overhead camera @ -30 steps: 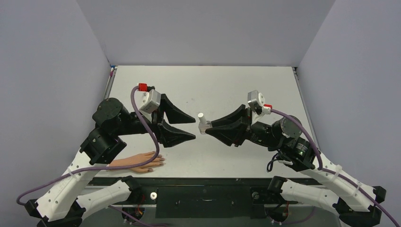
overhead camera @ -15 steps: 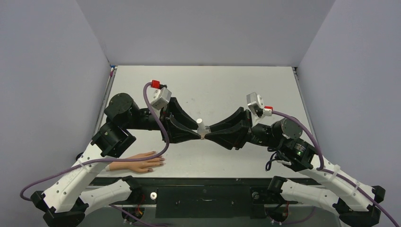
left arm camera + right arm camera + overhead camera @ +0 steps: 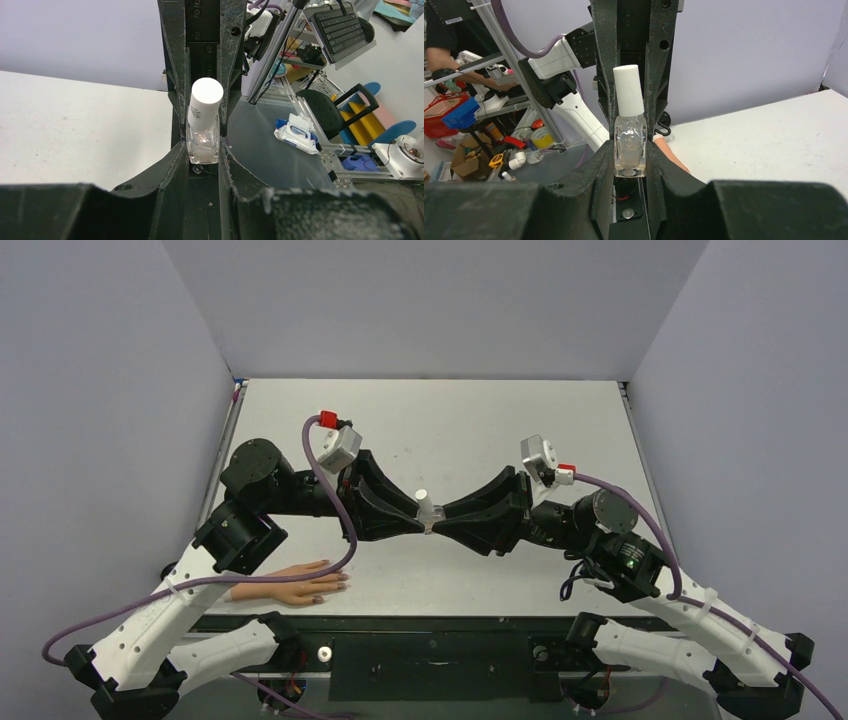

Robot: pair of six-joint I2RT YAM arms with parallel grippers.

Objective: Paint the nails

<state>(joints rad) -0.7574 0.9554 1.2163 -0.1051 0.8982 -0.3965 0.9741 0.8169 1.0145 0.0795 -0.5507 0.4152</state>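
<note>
Glass bottle: light, slick, fragile; body is clamped by right end effector and left end effector; cap judged suited for twisting.

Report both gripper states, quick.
Left gripper: closed on the clear bottle.
Right gripper: closed on that bottle too, from the opposite side.

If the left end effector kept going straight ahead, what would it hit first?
The left end effector would first press the small clear bottle between its tips; right behind, the right end effector faces it.
</note>
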